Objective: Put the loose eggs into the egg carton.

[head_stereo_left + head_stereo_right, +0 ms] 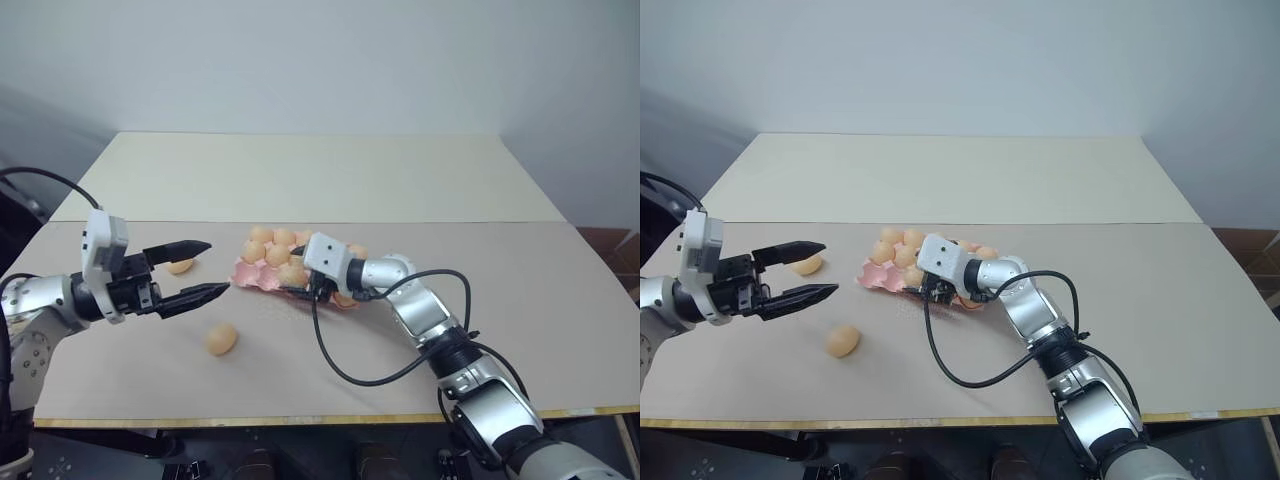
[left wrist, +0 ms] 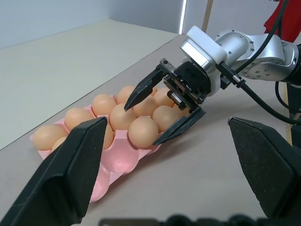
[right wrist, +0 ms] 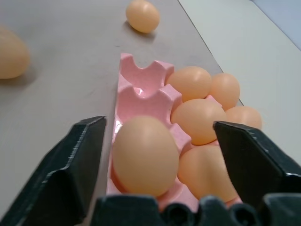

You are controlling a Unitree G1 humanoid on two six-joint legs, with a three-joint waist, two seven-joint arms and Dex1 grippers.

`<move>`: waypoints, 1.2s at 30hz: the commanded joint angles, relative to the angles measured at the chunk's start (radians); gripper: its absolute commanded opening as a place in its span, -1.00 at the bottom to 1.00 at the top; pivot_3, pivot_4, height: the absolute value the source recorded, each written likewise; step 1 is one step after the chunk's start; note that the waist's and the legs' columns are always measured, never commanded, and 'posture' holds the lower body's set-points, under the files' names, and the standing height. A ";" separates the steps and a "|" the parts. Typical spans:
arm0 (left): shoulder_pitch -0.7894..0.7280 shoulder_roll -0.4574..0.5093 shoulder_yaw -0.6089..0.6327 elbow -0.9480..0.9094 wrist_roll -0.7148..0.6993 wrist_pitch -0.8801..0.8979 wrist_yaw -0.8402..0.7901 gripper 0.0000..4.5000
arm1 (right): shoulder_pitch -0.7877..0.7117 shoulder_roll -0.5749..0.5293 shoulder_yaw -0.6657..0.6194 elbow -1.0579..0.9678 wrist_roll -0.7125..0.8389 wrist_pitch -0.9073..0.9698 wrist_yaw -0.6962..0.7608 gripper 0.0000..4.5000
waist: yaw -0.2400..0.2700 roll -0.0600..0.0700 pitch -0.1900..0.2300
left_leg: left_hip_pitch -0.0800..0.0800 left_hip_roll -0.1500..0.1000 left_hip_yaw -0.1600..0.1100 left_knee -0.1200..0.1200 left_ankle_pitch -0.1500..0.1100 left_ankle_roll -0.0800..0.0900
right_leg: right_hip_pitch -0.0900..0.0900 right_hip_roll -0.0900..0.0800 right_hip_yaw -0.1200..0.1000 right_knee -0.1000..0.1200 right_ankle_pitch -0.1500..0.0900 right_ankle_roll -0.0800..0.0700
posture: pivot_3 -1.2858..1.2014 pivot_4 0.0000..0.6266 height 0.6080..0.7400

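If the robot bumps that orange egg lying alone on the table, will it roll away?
Probably. The pale orange-tan oval egg lies on the flat beige table with nothing beside it to stop it. Being oval, it would likely wobble in a curve. It may crack if squeezed hard.

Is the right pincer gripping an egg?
No: the right pincer stands open over the egg carton, its fingers clear of the eggs in the cups.

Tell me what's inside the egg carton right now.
The egg carton holds a cluster of eggs, with at least two empty cups at its end nearest the left pincer. The open right pincer covers some cups, so no full count.
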 commanded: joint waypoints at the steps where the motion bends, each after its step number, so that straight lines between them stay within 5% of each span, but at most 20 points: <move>1: -0.007 0.009 0.004 -0.031 0.013 -0.013 0.009 1.00 | 0.017 -0.037 -0.049 -0.123 0.053 0.008 0.039 0.98 | 0.001 0.000 0.000 | 0.000 0.000 0.000 0.000 0.000 0.000 | 0.000 0.000 0.000 0.000 0.000 0.000 | 0.03 -0.52 1.00; 15: 0.022 -0.003 -0.005 0.074 0.112 -0.120 -0.044 1.00 | 0.349 -0.465 -0.467 -0.583 0.545 0.342 0.270 0.98 | 0.002 0.000 0.000 | 0.000 0.000 0.000 0.000 0.000 0.000 | 0.001 0.000 0.000 -0.003 0.000 0.000 | 0.03 -0.52 1.00; 22: 0.126 0.013 0.056 0.087 0.124 -0.179 -0.098 1.00 | 0.547 -0.654 -0.665 -0.635 0.620 0.355 0.338 0.98 | 0.006 0.000 0.001 | 0.000 0.000 0.000 -0.001 0.000 0.000 | 0.002 0.000 0.000 -0.005 0.000 0.000 | 0.03 -0.52 1.00; 36: 0.204 0.034 0.053 0.031 0.152 -0.179 -0.115 1.00 | 0.619 -0.693 -0.678 -0.672 0.655 0.344 0.314 0.98 | 0.006 0.000 0.001 | 0.000 0.000 0.001 -0.001 0.000 0.000 | 0.003 0.000 0.001 -0.006 0.000 0.001 | 0.03 -0.52 1.00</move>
